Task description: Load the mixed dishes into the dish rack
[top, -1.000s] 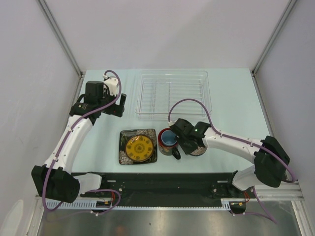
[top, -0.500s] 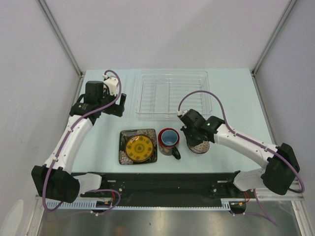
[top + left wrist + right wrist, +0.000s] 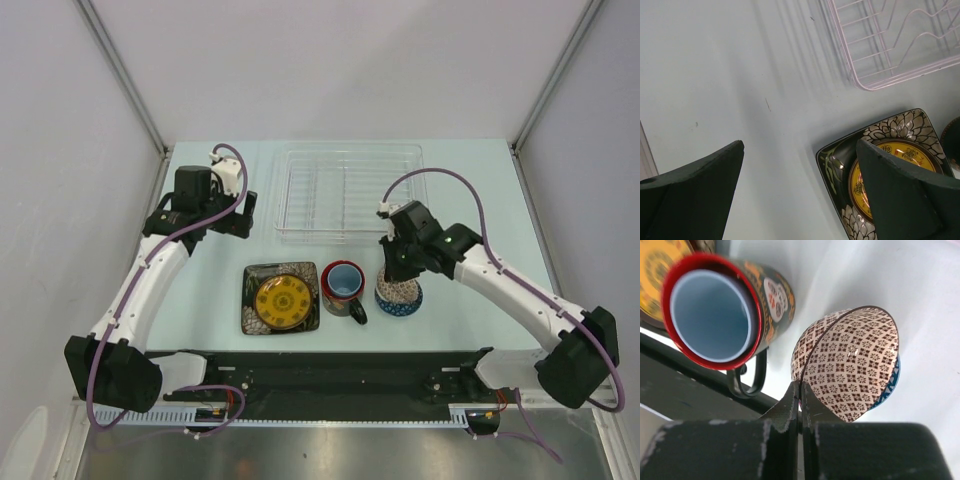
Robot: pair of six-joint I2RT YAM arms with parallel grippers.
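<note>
Right gripper (image 3: 800, 386) is clamped on the rim of the small brown-patterned bowl (image 3: 855, 365), its two jaws pressed together with only the thin wall of the bowl between them. The bowl is tipped up on its side, its brown-patterned inside facing the wrist camera and a sliver of a separate blue bowl beneath it showing at the lower right. From above, the bowl (image 3: 399, 294) is near the front of the table (image 3: 470, 210), just right of the red mug (image 3: 343, 285); whether its foot touches the blue bowl or hangs just clear is hard to judge from either view.

The mug (image 3: 715, 315) stands upright beside the bowl (light-blue inside, handle toward the near edge). The square dark plate (image 3: 281, 298) with its yellow round centre lies flat just left of the mug.

Left gripper (image 3: 240, 213) hovers over bare table to the left of the dish rack (image 3: 350, 190), jaws spread wide and holding nothing. Its wrist view shows a corner of the rack (image 3: 880, 55) and part of the plate (image 3: 890, 165) between its fingers (image 3: 690, 195).
</note>
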